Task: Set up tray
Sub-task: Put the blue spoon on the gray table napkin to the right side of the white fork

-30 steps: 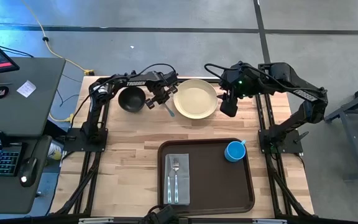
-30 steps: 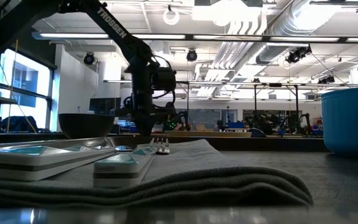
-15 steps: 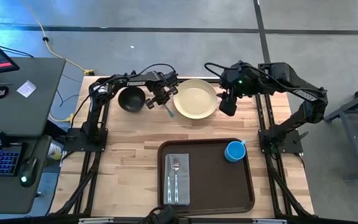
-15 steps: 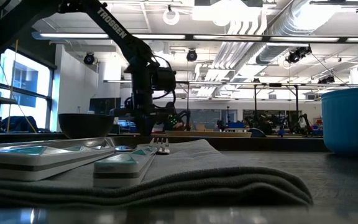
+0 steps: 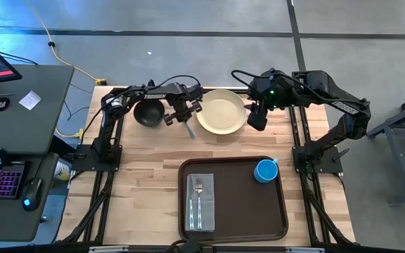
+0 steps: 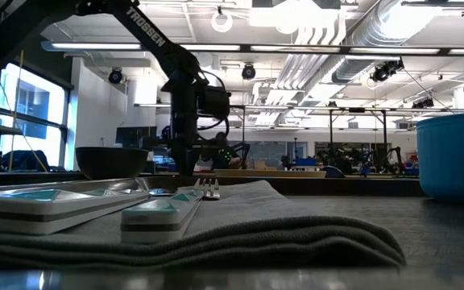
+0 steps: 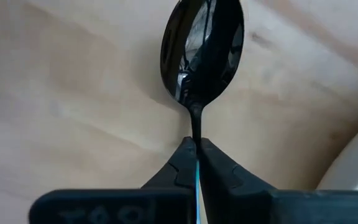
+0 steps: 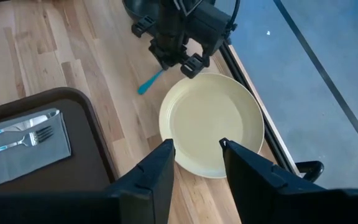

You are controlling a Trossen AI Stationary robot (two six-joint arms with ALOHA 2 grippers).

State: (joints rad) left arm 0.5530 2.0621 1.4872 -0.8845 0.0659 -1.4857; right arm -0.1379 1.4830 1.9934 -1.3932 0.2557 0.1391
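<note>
Two dark arms work at the far end of a wooden table [image 5: 146,183]. The left gripper [image 7: 196,163], between a black bowl [image 5: 148,112] and a pale yellow plate [image 5: 221,112], has its fingers pinched together on the neck of a spoon [image 7: 201,46] with a teal handle, its dark bowl just above the wood. The right gripper [image 8: 196,155] hangs over the plate's edge, fingers apart and holding nothing. Near the table's front edge lies the tray [image 5: 241,204], carrying a grey napkin [image 5: 201,202] with a fork [image 5: 197,199] on it and a blue cup [image 5: 265,170] in its far right corner.
</note>
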